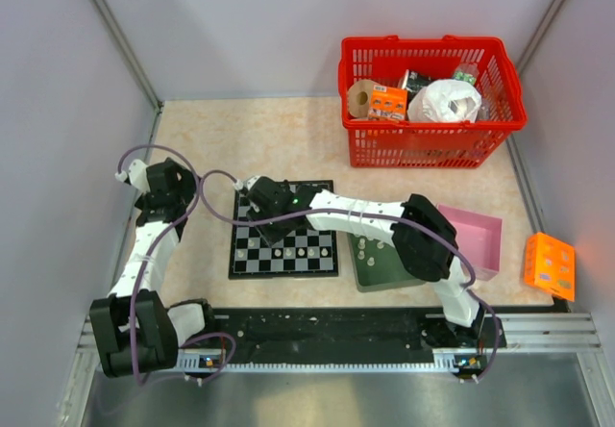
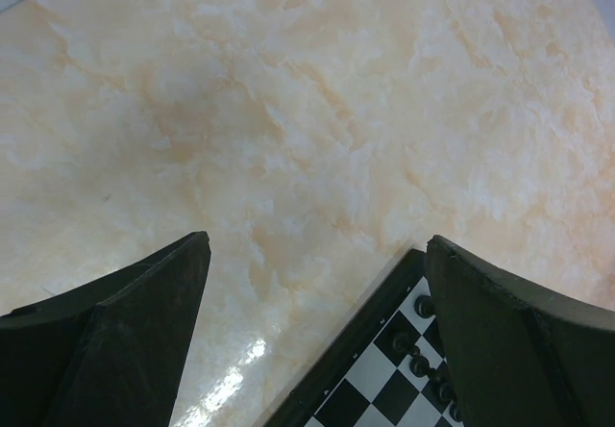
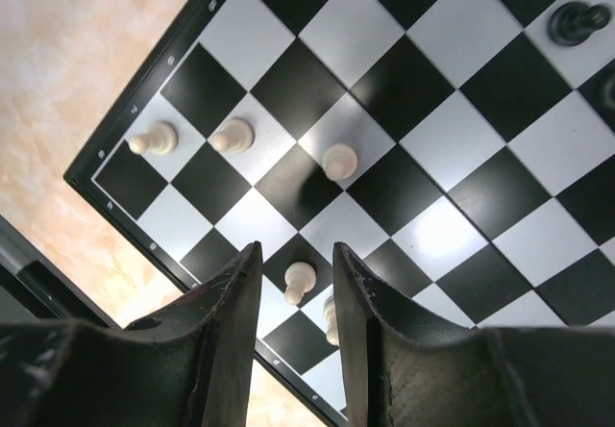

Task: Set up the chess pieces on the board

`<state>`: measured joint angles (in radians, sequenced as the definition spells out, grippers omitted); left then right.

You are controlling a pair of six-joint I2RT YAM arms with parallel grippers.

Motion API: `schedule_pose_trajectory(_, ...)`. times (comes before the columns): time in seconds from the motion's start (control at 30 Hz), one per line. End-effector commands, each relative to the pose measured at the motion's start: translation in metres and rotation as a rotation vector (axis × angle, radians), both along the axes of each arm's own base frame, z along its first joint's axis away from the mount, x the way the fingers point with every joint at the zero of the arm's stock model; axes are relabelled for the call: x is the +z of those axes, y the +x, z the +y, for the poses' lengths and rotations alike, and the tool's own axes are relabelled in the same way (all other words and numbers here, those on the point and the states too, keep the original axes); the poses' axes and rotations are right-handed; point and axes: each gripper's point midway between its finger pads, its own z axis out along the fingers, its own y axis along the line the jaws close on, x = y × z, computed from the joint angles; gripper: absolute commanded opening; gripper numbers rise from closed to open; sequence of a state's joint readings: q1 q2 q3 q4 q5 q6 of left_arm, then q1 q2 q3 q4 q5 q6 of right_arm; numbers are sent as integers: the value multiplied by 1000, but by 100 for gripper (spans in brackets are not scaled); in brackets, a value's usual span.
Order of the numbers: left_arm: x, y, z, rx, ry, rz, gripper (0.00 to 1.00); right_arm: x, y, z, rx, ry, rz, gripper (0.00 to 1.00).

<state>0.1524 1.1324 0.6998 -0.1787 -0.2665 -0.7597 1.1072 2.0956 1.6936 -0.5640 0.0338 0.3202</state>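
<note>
Right pincer point(image 3: 297, 250) is hovering narrowly parted over a pawn point(image 3: 300, 281). I'm judging it light, slick, tippy, and aiming for its neck.

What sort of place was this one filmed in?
Probably a lab robot test cell, not a home: plain partition walls box in a marble-patterned tabletop, a metal rail runs along its near edge, and a red basket holds assorted props.
</note>
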Motion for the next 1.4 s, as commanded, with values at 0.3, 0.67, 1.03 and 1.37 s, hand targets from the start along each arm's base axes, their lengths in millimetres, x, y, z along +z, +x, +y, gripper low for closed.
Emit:
schedule_pose_trajectory(0.3,21,-15,27,183,40,-27,98,18,53,30,-96,124,-44,36)
schedule_pose_trajectory(0.67,19,-15,28,180,43,-26,98,-1,48,29,-72,95,-5,31)
schedule_pose_trajectory(1.03,16,-15,26,175,40,-25,98,-5,42,29,-50,87,19,22)
schedule_pose_trajectory(1.37,17,-16,27,175,45,-27,98,-10,41,29,-44,78,25,23)
